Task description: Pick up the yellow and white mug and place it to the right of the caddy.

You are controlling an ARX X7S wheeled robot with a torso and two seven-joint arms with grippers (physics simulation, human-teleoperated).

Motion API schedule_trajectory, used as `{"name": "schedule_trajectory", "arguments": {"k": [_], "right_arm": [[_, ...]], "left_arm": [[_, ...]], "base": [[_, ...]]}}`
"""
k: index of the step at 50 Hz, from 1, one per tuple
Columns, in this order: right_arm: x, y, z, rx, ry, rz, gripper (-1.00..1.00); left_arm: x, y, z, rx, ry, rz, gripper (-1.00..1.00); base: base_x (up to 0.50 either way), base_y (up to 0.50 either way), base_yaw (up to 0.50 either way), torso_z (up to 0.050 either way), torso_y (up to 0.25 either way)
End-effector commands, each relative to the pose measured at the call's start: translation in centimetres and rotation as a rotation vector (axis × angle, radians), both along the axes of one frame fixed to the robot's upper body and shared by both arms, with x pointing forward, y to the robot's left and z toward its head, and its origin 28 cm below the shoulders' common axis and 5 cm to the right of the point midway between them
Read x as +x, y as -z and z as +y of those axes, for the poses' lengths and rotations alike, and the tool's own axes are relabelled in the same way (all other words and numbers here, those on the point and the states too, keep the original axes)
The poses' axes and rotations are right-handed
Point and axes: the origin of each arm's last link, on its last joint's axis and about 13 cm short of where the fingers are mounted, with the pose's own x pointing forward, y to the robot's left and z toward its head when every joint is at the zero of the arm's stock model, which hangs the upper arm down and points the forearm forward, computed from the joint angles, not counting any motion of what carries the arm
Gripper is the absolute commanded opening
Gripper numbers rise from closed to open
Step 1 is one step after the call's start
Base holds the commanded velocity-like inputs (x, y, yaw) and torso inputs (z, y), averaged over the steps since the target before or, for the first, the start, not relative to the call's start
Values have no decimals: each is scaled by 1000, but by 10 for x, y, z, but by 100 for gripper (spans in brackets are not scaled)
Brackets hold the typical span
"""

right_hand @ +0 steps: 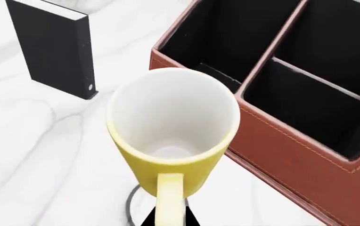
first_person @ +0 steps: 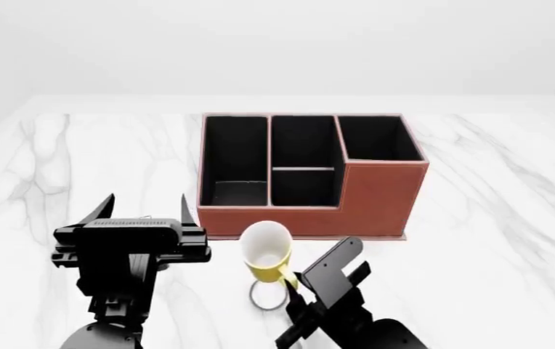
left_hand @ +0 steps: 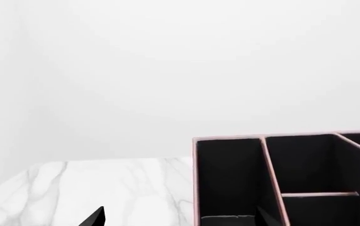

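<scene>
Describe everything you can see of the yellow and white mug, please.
The yellow and white mug is a small cylinder, glossy yellow outside, white inside and empty. It appears lifted above the marble table, slightly tilted, just in front of the caddy. Its yellow loop handle points toward the right pincer, which seems to grip it.

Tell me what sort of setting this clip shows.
Probably a simulated desk or office tabletop: a white marble table against bare white walls, bearing a leather-like caddy, a mug and a black book.
</scene>
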Motion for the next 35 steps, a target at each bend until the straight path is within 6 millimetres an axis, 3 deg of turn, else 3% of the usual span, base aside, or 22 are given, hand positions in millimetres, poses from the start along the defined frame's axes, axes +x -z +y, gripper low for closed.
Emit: {"name": "schedule_trajectory", "arguments": {"k": [1,15,35], "right_arm": [[6,5,11,31,-19,12,-100],[3,-1,3,30,16,4,-100],[-8,-16,-30,18,187,-23,-100]], "left_arm": [[1,2,-1,8,14,0,100],[1,0,1,-20,21,-7,100],[2,0,1,-30,18,-7,100]], "base": [[0,0,0,0,0],[0,0,0,0,0],[0,0,0,0,1]]}}
